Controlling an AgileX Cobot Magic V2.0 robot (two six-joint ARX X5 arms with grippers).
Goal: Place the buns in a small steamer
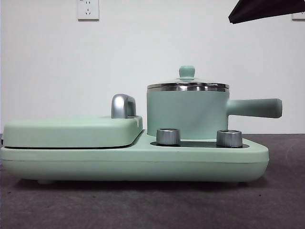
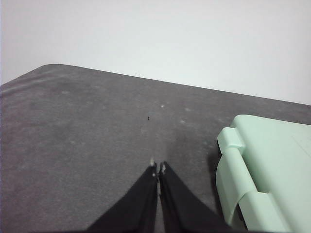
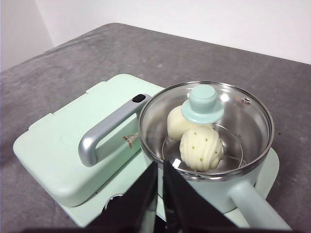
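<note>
White wall stands behind a dark grey surface [image 1: 286, 200], and on it sits one mint-green cooking station [image 1: 133, 162] with two steel knobs [image 1: 168, 136] at its front edge. On the station stands one small steamer [image 3: 206, 145], a round green pot with a steel rim and one long straight handle [image 1: 255, 108]. Its glass lid [image 3: 233, 114] with a green knob [image 3: 203, 104] is on. Through the glass I count two buns: one smooth bun [image 3: 177, 124], partly hidden under the knob, and one ridged bun [image 3: 200, 148] with small green dots, touching each other on the wire rack inside. Because both lie inside and the lid covers them, I judge the task as done or nearly done.

Beside the pot is one flat griddle [image 3: 63, 141] with a chrome handle [image 3: 104, 133], closed and not needed for this task.

The right pincer [image 3: 160, 167] hangs above the near side of the pot, its jaws almost together and holding nothing. The left pincer [image 2: 157, 166] waits over bare surface beside the station, jaws closed and empty too. Probably both arms rest apart so that nothing disturbs the lid.
</note>
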